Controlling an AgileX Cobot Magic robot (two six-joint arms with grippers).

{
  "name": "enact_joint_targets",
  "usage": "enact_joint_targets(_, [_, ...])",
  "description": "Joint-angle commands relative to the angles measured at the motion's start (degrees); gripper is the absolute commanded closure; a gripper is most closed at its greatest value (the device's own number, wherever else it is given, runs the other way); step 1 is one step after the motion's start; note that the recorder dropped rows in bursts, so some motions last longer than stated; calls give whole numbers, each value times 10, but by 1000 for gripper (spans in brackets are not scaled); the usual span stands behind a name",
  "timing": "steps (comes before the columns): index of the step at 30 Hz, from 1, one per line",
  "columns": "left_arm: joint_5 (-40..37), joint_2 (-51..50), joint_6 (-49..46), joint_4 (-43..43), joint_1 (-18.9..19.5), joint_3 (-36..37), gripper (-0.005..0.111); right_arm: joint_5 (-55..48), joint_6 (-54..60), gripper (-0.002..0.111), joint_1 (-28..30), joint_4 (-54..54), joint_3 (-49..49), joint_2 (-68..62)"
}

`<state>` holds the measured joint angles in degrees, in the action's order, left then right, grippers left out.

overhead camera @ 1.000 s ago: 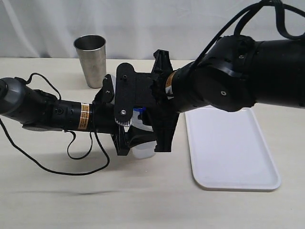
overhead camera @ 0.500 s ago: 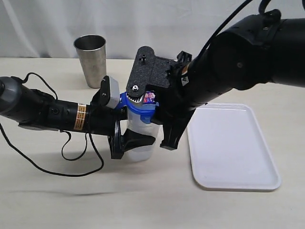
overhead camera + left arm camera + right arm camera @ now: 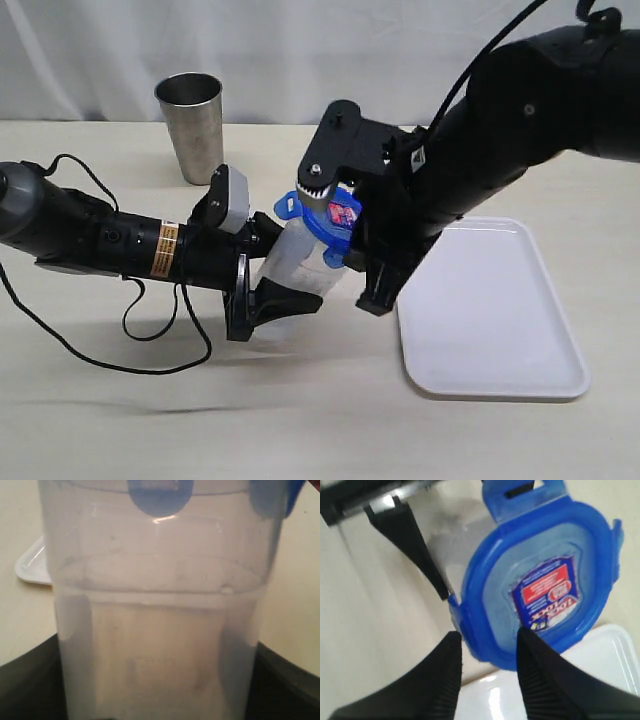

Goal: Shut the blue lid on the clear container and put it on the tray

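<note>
The big change in the last second is the tilt. A moment ago the container (image 3: 160, 605) stood upright in the left gripper (image 3: 287, 268) with the right arm bearing straight down over it. Now its top leans towards the tray (image 3: 500, 330), and the right arm has pulled up and over to that side. The lid (image 3: 335, 215) has come into plain sight on the mouth, sticker facing out.

The left gripper is clamped round the lower body of the container, one finger on each side, so the container is in my left hand, just beside the tray and not yet on it. I cannot tell whether its base touches the table (image 3: 100, 420).

In the right wrist view the right gripper (image 3: 487, 640) has its fingers partly closed, with the lid face-on beyond them. I cannot say whether it has hold of the lid, or whether a pad so much as brushes the rim.

I read this as the lid seated but perhaps not fully locked. One flap juts out at the lid's far edge, while the left wrist view shows two blue flaps folded down over the rim. If that flap is loose, the lean could work the lid off, so I want it snapped down before the carry. The cup (image 3: 192, 125) stands well clear behind.
</note>
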<state>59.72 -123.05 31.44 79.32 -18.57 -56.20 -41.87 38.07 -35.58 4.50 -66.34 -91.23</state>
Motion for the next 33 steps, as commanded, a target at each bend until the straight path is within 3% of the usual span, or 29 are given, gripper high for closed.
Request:
enact_joint_targets(1, [25,5,-3,-1,-1,0,107,4,4,66,3,67,-26,36])
enact_joint_targets(8, [25,5,-3,-1,-1,0,107,-29,-224,63,37,122,-87,33])
enact_joint_targets(12, [25,5,-3,-1,-1,0,107,-75,-260,63,25,168,-146,-18])
enact_joint_targets(18, [25,5,-2,1,-1,0,107,-157,-473,63,-19,-45,-252,-120])
enact_joint_targets(23, [25,5,-2,-5,-1,0,107,-179,-476,63,-41,-51,-270,-160])
enact_joint_targets(27, [25,5,-4,-6,-1,0,107,-190,-478,77,-46,-54,-270,-171])
enact_joint_targets(33, [25,5,1,0,-1,0,107,-243,-495,78,-83,-117,-270,-202])
